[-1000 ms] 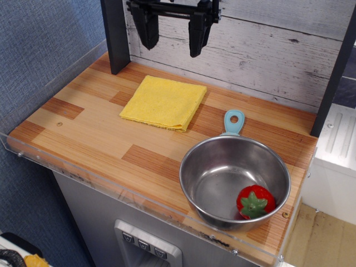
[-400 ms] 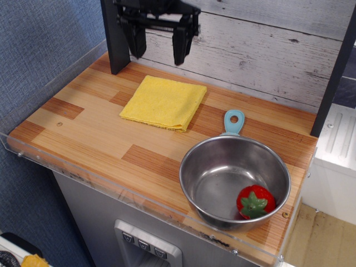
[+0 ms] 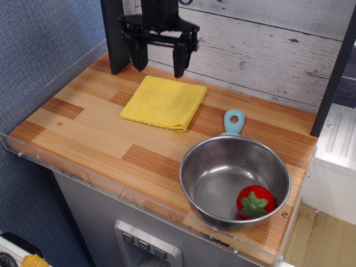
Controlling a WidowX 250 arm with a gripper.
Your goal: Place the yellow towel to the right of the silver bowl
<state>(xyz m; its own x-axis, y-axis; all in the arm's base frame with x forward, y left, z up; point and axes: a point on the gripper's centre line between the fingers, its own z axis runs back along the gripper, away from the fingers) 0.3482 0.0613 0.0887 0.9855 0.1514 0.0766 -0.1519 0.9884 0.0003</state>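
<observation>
The yellow towel (image 3: 164,102) lies flat and folded on the wooden counter, at the back middle. The silver bowl (image 3: 234,181) stands at the front right, its light-blue handle (image 3: 233,122) pointing toward the back. A red strawberry toy (image 3: 255,201) lies inside the bowl. My black gripper (image 3: 159,64) hangs open and empty just above the towel's far edge, near the back wall. The towel is to the left of and behind the bowl.
A dark post (image 3: 115,34) stands at the back left beside the gripper. A white plank wall (image 3: 267,50) backs the counter. A clear plastic rim (image 3: 139,203) runs along the front and left edges. Another dark post (image 3: 334,83) stands at the right.
The gripper has moved left and come down from the top of the view toward the towel's far edge, staying open. The towel and bowl have not moved.
</observation>
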